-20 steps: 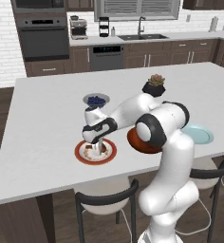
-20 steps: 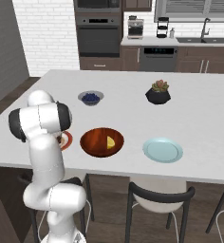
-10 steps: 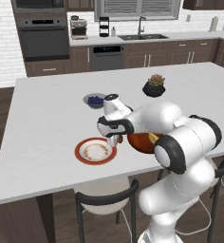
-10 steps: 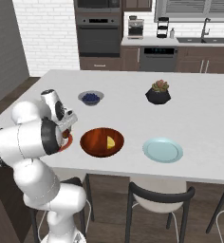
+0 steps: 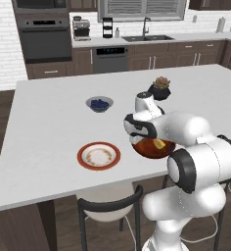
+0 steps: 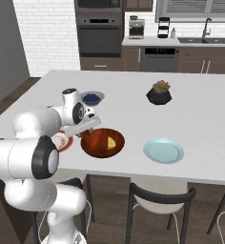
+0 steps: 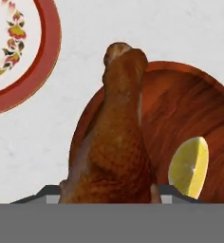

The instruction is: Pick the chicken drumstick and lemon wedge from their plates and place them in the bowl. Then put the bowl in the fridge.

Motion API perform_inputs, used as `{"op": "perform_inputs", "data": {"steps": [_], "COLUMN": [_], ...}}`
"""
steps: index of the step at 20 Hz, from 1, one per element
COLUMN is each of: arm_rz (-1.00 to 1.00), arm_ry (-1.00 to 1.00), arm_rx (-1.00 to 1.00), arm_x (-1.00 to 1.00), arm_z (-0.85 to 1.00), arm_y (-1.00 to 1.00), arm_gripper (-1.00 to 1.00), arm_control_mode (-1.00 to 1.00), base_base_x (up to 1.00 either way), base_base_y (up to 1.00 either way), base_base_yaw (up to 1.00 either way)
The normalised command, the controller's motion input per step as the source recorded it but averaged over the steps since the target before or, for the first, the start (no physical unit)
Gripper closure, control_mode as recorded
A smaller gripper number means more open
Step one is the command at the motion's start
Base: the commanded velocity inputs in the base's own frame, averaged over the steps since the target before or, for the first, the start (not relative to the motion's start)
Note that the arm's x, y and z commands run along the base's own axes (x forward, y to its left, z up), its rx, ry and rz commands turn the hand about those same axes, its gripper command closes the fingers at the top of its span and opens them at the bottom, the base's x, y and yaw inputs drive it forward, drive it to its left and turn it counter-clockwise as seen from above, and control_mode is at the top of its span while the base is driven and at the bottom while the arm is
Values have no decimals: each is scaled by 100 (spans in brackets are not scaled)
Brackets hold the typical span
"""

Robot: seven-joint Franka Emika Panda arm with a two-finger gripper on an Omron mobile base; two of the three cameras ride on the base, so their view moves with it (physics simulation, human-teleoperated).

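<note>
on the left of the worktop (image 5: 49,122) the white plate with the red-brown rim (image 5: 99,156) is sitting bare. just right of it the tool (image 6: 87,132) is gripping the chicken drumstick (image 7: 117,142) — hanging over the left rim of the wooden bowl (image 6: 103,142), where the lemon wedge (image 6: 111,142) is lying. further right the light-blue plate (image 6: 163,150) is sitting — apart from the bowl.

Arm over wooden bowl (image 5: 151,147), lemon wedge (image 5: 159,144) inside; red-rimmed plate (image 5: 99,156) beside
</note>
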Motion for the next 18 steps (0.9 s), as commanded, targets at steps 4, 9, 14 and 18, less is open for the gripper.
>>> {"op": "perform_inputs", "data": {"steps": [4, 9, 14, 18], "arm_rz": [-35, -22, -1, 0], "arm_ry": [0, 0, -7, 0], "arm_rx": [14, 8, 0, 0], "arm_x": [24, 8, 0, 7], "arm_z": [-8, -35, -38, -11], "arm_y": [-59, -13, 0, 0], "arm_gripper": [100, 100, 100, -100], "arm_control_mode": [-100, -100, -100, -100], "base_base_x": [0, 0, 0, 0], "base_base_y": [0, 0, 0, 0], "base_base_yaw": [0, 0, 0, 0]}}
